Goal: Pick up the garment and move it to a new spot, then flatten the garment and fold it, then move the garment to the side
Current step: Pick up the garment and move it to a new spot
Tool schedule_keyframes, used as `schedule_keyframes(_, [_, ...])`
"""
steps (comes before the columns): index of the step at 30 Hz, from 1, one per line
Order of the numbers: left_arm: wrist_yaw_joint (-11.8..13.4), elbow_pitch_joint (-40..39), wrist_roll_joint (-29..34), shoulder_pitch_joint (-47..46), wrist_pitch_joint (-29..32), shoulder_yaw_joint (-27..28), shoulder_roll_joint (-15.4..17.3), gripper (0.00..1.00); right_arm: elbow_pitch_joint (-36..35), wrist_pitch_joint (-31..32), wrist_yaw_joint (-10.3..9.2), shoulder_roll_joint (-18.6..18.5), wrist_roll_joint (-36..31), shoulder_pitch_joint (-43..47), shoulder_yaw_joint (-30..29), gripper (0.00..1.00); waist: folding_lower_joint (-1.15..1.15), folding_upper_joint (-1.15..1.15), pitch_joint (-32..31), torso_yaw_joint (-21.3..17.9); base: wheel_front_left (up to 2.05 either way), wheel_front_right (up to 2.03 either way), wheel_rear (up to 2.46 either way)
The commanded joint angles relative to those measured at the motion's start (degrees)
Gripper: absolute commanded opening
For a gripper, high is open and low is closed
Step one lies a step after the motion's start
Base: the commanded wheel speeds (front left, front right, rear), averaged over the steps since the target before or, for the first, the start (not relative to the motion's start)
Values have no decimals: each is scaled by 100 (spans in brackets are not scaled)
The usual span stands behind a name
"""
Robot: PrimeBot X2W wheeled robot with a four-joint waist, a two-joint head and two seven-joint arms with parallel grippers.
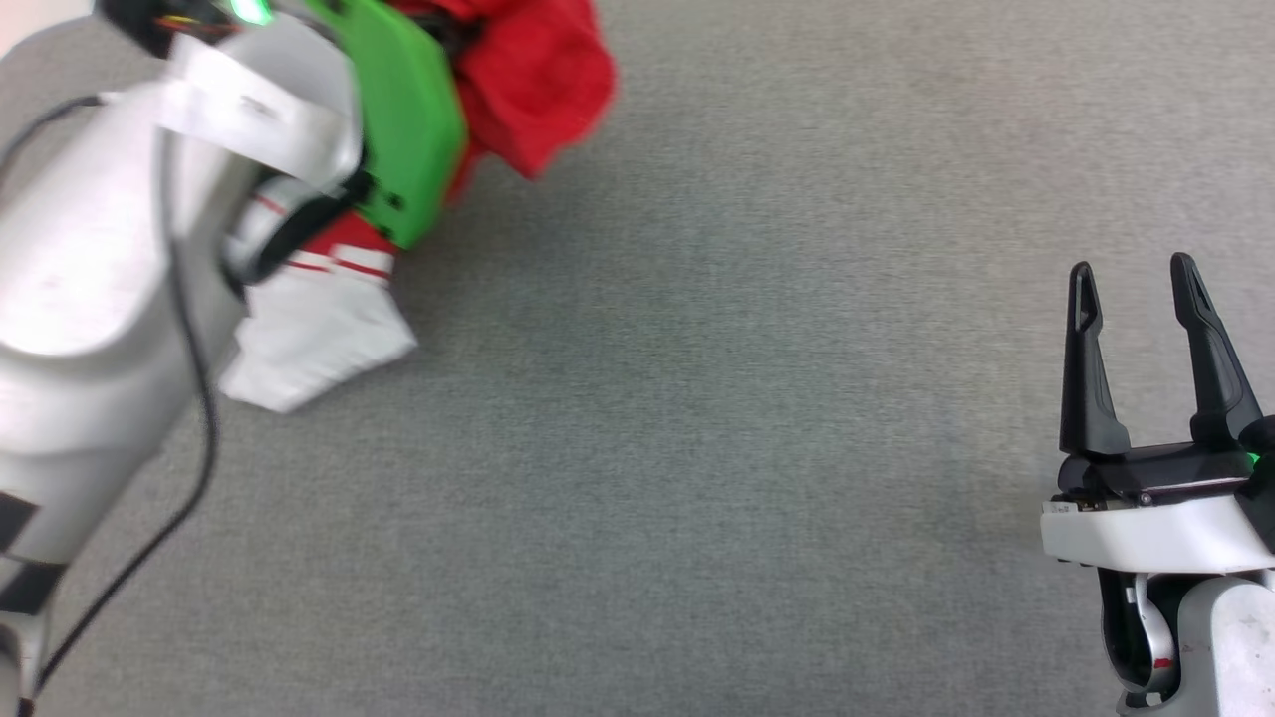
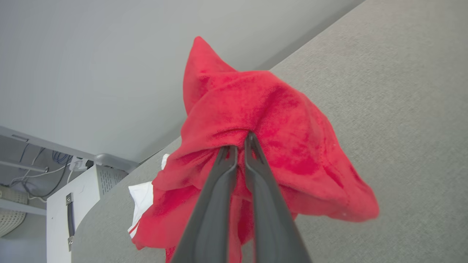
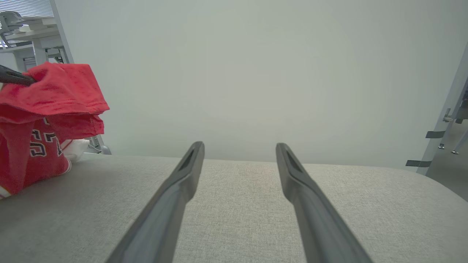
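a: where's the shirt?
b: the shirt (image 2: 285,120) is bunched at the far left of the grey table (image 1: 697,448); its top is lifted off the surface and its lower part touches the table; a white sleeve (image 1: 319,339) with red stripes shows just below the left arm (image 1: 80,259).
a: and the left gripper?
b: the left gripper (image 2: 241,140) has its fingers pressed together on a fold of the red fabric; the cloth drapes over and around the tips.
a: any print showing?
b: from the right wrist, creased dark digits with white edges show on the hanging red panel; i cannot read them surely.
a: right gripper?
b: the right gripper (image 1: 1131,269) has its fingers apart with nothing between them; it hovers over the right side of the table, well apart from the shirt.
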Motion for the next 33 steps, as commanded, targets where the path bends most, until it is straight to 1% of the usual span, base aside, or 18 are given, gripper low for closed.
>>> schedule_keyframes(1, [-16, -81, -39, -159, -70, -265, -144, 0, 9, -26, -4, 33, 28, 56, -21, 100, 0, 0, -151, -297, 0, 0, 0])
schedule_keyframes(5, [-16, -199, -127, -314, -310, -1057, -603, 0, 29, -26, -4, 53, 67, 56, -49, 100, 0, 0, -173, -518, 0, 0, 0])
schedule_keyframes(10, [-16, -247, -335, -447, -759, -2049, -1292, 0, 33, -26, -4, 61, 183, 70, -132, 100, 0, 0, -174, -728, 0, 0, 0])
schedule_keyframes(14, [-16, -307, -359, -346, -969, -2368, -1777, 0, 23, -26, -4, 63, 277, 96, -233, 100, 0, 0, -140, -811, 0, 0, 0])
schedule_keyframes(15, [-16, -321, -354, -271, -948, -2391, -1855, 0, 23, -26, -4, 63, 285, 98, -240, 100, 0, 0, -125, -831, 0, 0, 0])
schedule_keyframes(17, [-16, -423, -118, 63, -647, -2408, -2037, 0, 17, -26, -4, 63, 307, 89, -258, 100, 0, 0, -79, -864, 0, 0, 0])
schedule_keyframes(21, [-16, -573, 390, 1052, 18, -2412, -2203, 0, 20, -26, -4, 63, 345, 29, -245, 100, 0, 0, 4, -928, 0, 0, 0])
schedule_keyframes(25, [-16, -672, 596, 1920, 512, -2412, -2248, 0, 28, -26, -4, 64, 357, -13, -207, 100, 0, 0, 82, -964, 0, 0, 0])
schedule_keyframes(28, [-16, -618, 698, 2319, 625, -2413, -2283, 0, 35, -26, -4, 64, 356, -44, -201, 100, 0, 0, 132, -957, 0, 0, 0])
schedule_keyframes(31, [-16, -457, 798, 2430, 522, -2413, -2325, 0, 54, -26, -4, 64, 344, -48, -189, 100, 0, 0, 130, -930, 0, 0, 0])
schedule_keyframes(32, [-16, -387, 841, 2438, 402, -2413, -2349, 47, 69, -26, -4, 64, 338, -34, -188, 100, 0, 0, 101, -912, 0, 0, 0])
schedule_keyframes(33, [-16, -324, 876, 2418, 223, -2413, -2368, 100, 83, -26, -4, 64, 333, -18, -184, 100, 0, 0, 67, -897, 0, 0, 0])
